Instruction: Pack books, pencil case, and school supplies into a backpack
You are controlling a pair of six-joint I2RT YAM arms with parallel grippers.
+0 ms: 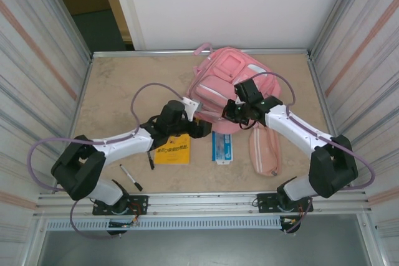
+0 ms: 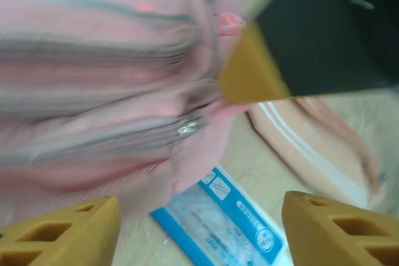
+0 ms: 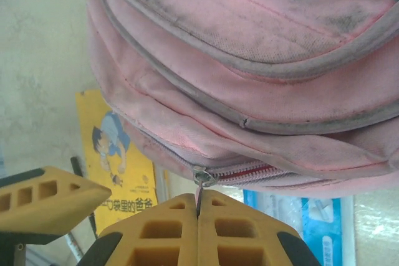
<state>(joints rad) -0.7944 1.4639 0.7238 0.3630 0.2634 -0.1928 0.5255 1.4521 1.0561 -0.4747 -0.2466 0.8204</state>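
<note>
One backpack [image 1: 230, 73], one book [image 1: 173, 152], one packet [image 1: 222, 147]

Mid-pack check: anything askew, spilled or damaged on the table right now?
Nothing spilled or broken. The large pink fabric backpack shows dark grimy smudges on its pocket panels, dirty rather than torn. One slim white pen with a black end lies off by itself near the left arm's base, apart from the yellow paperback.

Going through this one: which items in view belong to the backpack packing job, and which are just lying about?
Job items: backpack, yellow book, blue-and-white packet, pink pencil case, black-tipped white pen, black pen.

Not for packing: lilac cable, metal rail, table.
</note>
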